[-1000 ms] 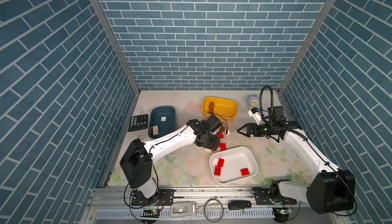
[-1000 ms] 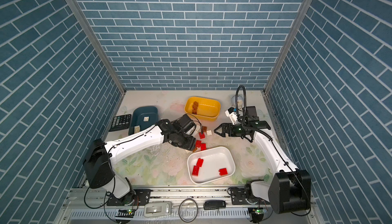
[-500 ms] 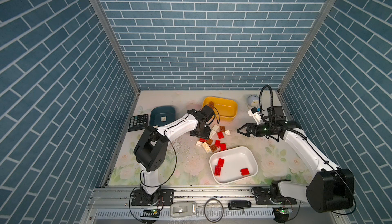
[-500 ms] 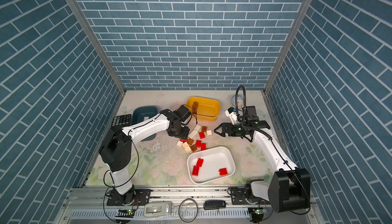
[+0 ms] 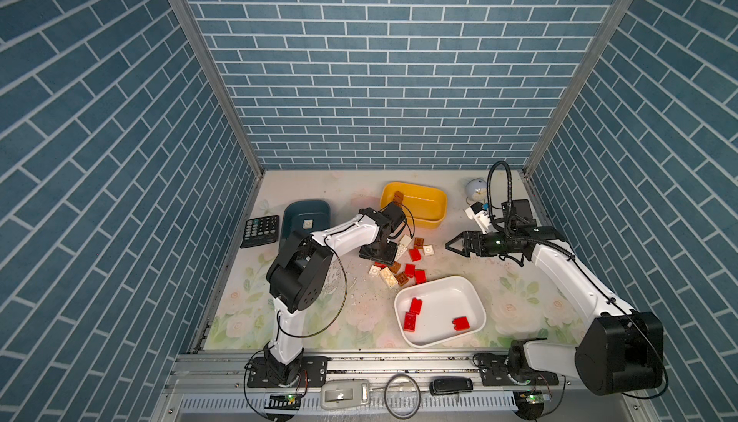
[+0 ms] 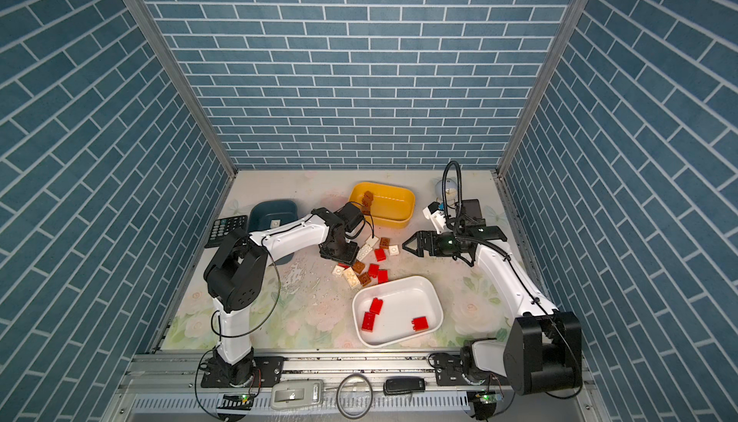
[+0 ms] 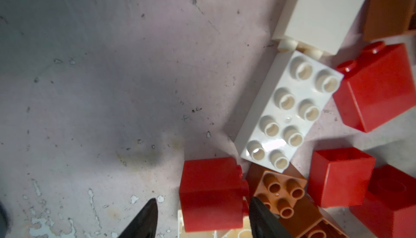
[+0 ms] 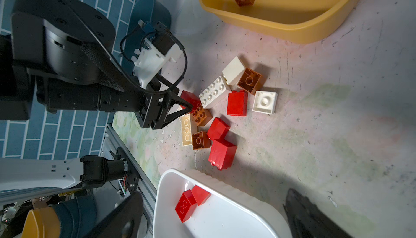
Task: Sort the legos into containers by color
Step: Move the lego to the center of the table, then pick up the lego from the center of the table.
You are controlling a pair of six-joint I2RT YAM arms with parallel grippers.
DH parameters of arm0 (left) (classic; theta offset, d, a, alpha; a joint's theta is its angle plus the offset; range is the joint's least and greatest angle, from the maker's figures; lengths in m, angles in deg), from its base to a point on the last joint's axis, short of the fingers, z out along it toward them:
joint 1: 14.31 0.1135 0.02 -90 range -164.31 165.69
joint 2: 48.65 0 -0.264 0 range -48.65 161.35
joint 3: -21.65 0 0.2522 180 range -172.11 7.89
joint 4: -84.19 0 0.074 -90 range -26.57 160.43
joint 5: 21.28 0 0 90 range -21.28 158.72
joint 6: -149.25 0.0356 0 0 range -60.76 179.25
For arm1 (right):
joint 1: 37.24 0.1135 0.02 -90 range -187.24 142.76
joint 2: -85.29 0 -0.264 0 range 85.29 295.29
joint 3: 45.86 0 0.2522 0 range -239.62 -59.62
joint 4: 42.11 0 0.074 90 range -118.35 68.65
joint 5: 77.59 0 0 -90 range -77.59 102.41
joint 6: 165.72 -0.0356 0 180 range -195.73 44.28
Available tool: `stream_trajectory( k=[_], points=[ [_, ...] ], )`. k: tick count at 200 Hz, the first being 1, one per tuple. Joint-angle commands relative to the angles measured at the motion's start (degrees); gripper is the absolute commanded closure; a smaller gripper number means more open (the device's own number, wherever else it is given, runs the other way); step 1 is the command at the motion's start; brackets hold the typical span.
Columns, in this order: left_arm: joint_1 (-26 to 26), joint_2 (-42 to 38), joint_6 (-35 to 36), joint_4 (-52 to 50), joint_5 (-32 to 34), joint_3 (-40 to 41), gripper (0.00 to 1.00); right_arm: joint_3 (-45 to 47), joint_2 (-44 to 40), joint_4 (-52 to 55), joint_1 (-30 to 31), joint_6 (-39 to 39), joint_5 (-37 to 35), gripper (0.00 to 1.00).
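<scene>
While three red legos (image 5: 415,306) lie in the white tub (image 5: 443,304), brown ones in the yellow tub (image 5: 427,204) and two white in the teal tub (image 5: 301,208), about a dozen sit unsorted on the surface (image 5: 311,320). Jaws apart, the left gripper (image 8: 190,109) straddles a red brick (image 7: 212,187); the right gripper (image 5: 449,246) gapes empty nearby.

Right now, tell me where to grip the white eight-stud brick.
Come straight down on the white eight-stud brick and pinch its two long side walls at mid-length. It lies flat, studs up; its ends meet a cream brick and a brown brick, so only the long sides look free.
</scene>
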Motion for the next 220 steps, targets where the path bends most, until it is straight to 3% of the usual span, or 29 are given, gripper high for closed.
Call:
stream_trajectory(
  k=[1,41,96,117,135,152,220],
  points=[
    [1.7,0.1,1.9,-1.4,2.3,-1.0,0.34,1.1,0.5,-0.4,-0.2,1.0,1.0,0.01],
    [4.7,-0.1,2.4,-2.0,5.3,-0.8,0.34,1.1,0.9,-0.8,-0.2,0.8,1.3,0.01],
    [6.0,-2.3,8.1,-2.1,3.3,-2.9,0.30,0.9,0.8,-0.6,-0.2,0.8,1.3,0.01],
    [6.1,-4.1,17.9,-2.2,-0.3,-3.0,0.30,1.1,1.0,-0.7,-0.2,0.9,1.6,0.01],
    [6.8,-4.5,31.9,-6.0,-7.9,-3.7,0.33,1.1,0.9,-0.8,-0.2,1.0,1.6,0.01],
    [7.6,-3.7,42.5,-10.3,-9.0,-5.7,0.34,1.2,0.9,-0.7,-0.2,1.0,1.6,0.01],
    [8.5,1.3,61.8,-11.8,-8.1,-8.6,0.37,1.7,-0.1,0.0,-0.2,1.1,1.3,0.01]
  ],
)
